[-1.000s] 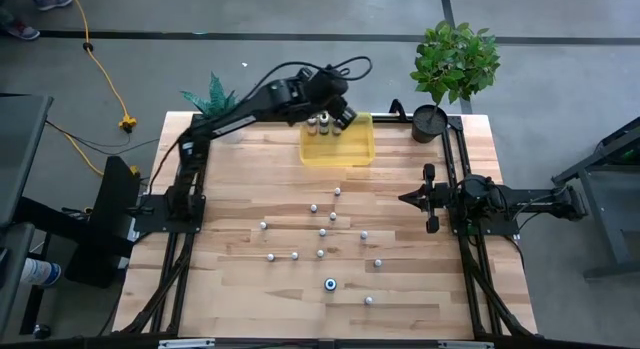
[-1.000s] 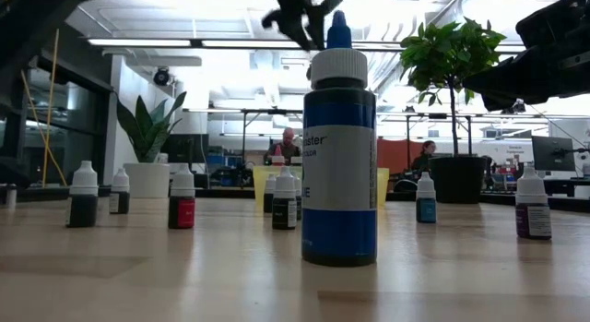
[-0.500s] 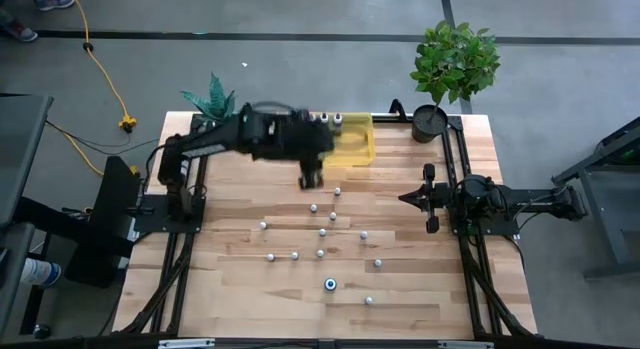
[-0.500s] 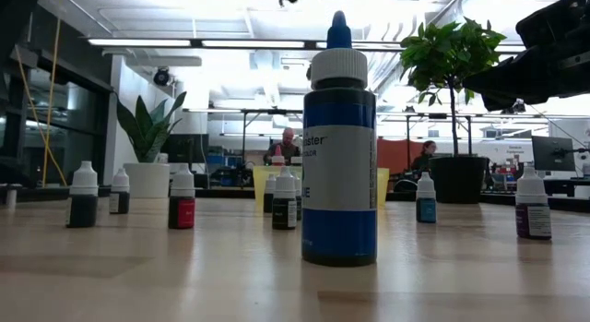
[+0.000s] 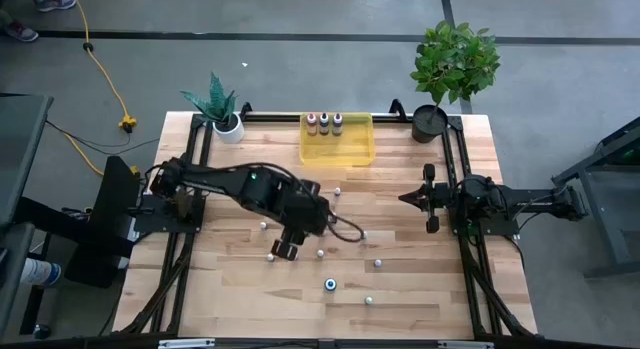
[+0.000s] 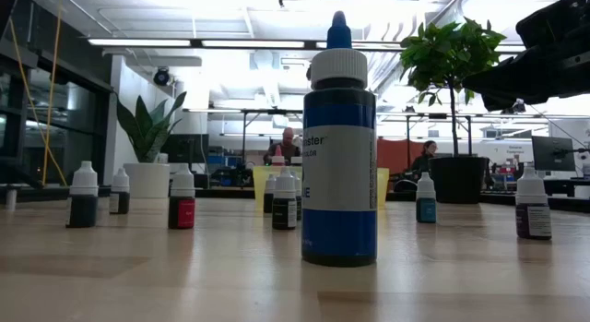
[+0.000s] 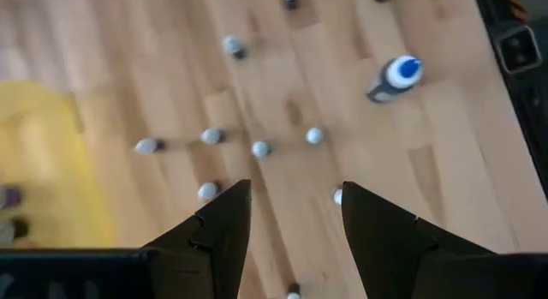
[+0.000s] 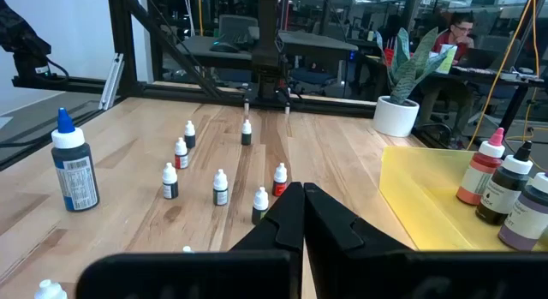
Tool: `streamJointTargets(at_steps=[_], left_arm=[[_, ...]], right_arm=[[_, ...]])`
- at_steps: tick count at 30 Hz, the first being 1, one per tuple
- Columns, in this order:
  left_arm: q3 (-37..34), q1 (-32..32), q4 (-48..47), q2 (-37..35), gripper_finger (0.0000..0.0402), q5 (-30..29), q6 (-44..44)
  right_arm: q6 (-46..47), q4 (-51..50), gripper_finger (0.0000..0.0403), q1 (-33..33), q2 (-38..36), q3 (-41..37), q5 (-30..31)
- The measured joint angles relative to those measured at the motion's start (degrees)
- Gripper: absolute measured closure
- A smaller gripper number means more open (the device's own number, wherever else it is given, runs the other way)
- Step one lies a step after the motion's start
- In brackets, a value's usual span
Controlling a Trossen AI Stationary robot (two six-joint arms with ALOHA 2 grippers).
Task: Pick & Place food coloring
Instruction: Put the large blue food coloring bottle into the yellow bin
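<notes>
On wooden table: scattered bottles; tray at far edge; left gripper open, empty; right gripper closed; office beyond.

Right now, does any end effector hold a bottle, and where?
No. The left end effector is open and empty above the table; the right end effector is shut on nothing.

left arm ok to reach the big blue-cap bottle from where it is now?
Probably yes. The left gripper hangs open over the small bottles, and the blue-cap bottle stands upright just beyond it with bare table around it. The right gripper waits off to the side.
</notes>
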Motion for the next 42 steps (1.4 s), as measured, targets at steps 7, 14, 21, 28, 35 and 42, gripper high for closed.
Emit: streamJointTargets(at_steps=[7, 14, 21, 28, 35, 42], left_arm=[[-8.2, -0.7, 10.5, 0.0, 0.0227, 9.8, 8.8], [-16.4, -0.6, 21.7, 0.1, 0.0227, 15.6, 11.8], [-15.5, -1.6, 26.2, 5.4, 0.0227, 14.8, 10.0], [-10.7, -3.8, 24.0, 9.9, 0.0227, 14.6, 9.1], [-10.2, -6.0, 23.8, 11.2, 0.0227, 9.8, 8.6], [-10.5, -7.1, 23.4, 13.3, 0.0217, 9.4, 8.5]], right_arm=[[0.0, 0.0, 0.0402, 0.0, 0.0, 0.0, 0.0], [0.0, 0.0, 0.0402, 0.0, 0.0, 0.0, 0.0], [0.0, 0.0, 0.0402, 0.0, 0.0, 0.0, 0.0], [0.0, 0.0, 0.0402, 0.0, 0.7, 0.0, 0.0], [0.0, 0.0, 0.0402, 0.0, 1.0, 0.0, 0.0], [0.0, 0.0, 0.0402, 0.0, 1.7, 0.0, 0.0]])
